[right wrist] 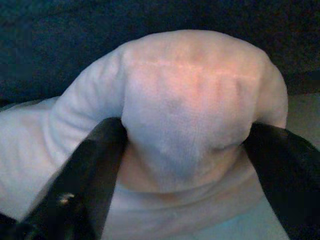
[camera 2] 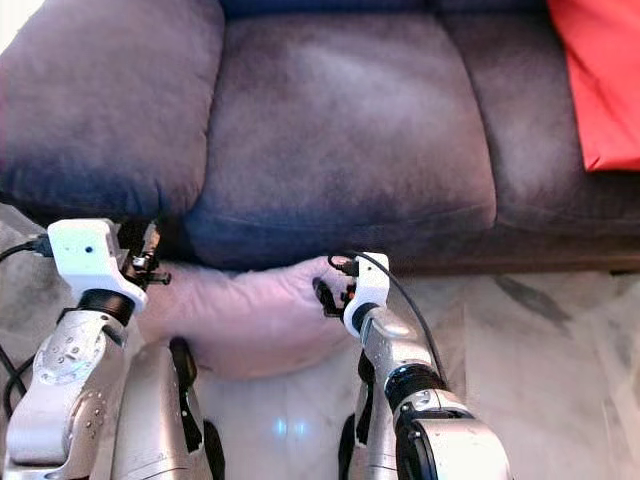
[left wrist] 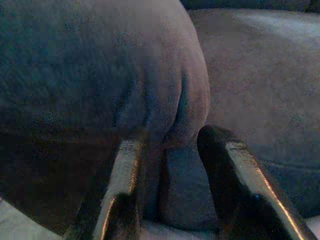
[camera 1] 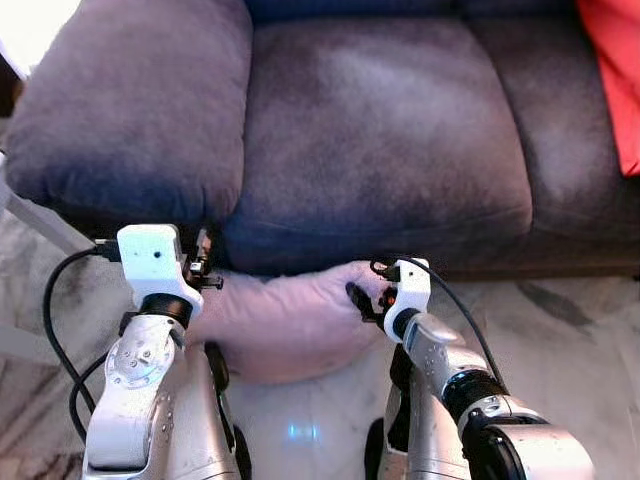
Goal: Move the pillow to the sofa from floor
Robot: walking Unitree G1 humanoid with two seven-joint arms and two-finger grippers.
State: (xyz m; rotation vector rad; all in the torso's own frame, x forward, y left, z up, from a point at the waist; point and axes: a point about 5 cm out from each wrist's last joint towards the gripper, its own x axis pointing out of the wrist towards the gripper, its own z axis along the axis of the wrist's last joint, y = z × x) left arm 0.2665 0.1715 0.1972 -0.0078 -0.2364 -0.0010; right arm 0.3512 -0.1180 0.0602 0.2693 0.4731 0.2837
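A pale pink pillow lies on the marble floor against the base of the dark grey sofa. My right gripper is at the pillow's right end. In the right wrist view it is shut on a bunched corner of the pillow, one black finger on each side. My left gripper is at the pillow's left end, below the gap between sofa arm and seat. Its fingers stand open in the left wrist view, with only dark sofa fabric seen between them.
The padded sofa arm overhangs my left gripper. A red cushion rests at the sofa's right end. White marble floor stretches to the right of my right arm. A pale slanted bar crosses the floor at the left.
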